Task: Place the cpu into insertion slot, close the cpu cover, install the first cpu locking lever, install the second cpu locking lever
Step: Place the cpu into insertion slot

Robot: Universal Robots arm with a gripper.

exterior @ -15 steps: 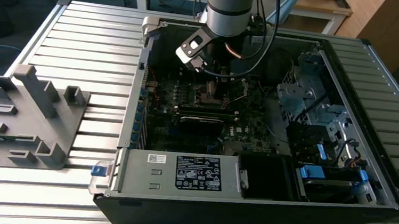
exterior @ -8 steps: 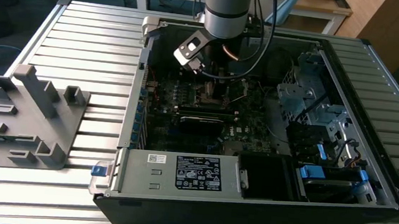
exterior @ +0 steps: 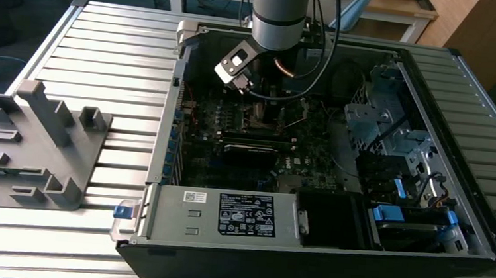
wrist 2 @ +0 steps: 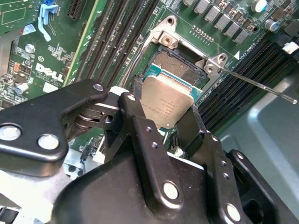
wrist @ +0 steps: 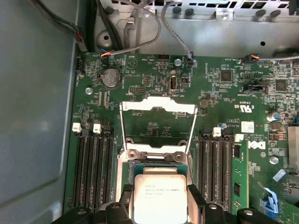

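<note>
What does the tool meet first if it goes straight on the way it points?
Probably the insertion slot: the cpu held in the tool sits over it and would touch first. Gap unclear.

The exterior view looks steeply down from well back onto the open black metal computer case (exterior: 309, 270). Both wrist views hang close above its small square black silver-rimmed insertion slot (wrist 2: 175, 63) (wrist: 156, 169), facing it from different sides.
</note>
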